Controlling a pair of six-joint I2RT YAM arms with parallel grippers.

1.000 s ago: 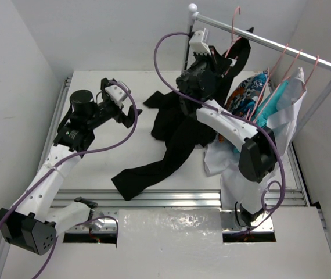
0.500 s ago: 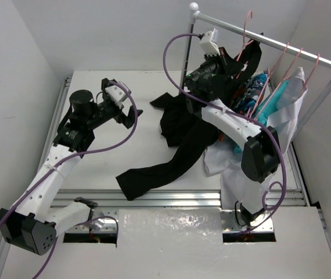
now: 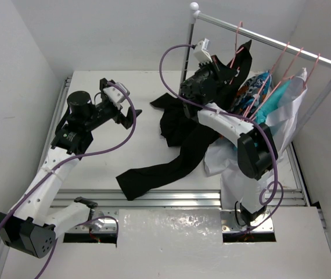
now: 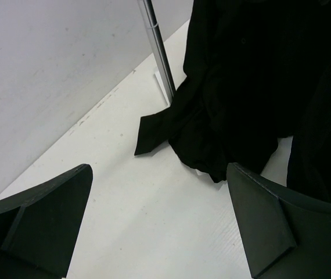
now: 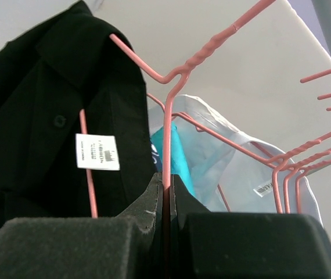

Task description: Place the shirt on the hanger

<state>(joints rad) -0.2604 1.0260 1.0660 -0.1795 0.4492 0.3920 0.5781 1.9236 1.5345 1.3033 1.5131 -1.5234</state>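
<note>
You get bright, even light with soft shadows on the white table (image 3: 101, 168). The shirt (image 4: 247, 81) reads as flat black with little detail, and the right end effector (image 5: 166, 192) blurs up close.

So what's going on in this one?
The right claw is shut on the pink hanger, holding it up beside the rack rail. The black shirt hangs from the hanger, with its lower part and one sleeve trailing on the table. The left claw is open over the table, holding nothing.
</note>
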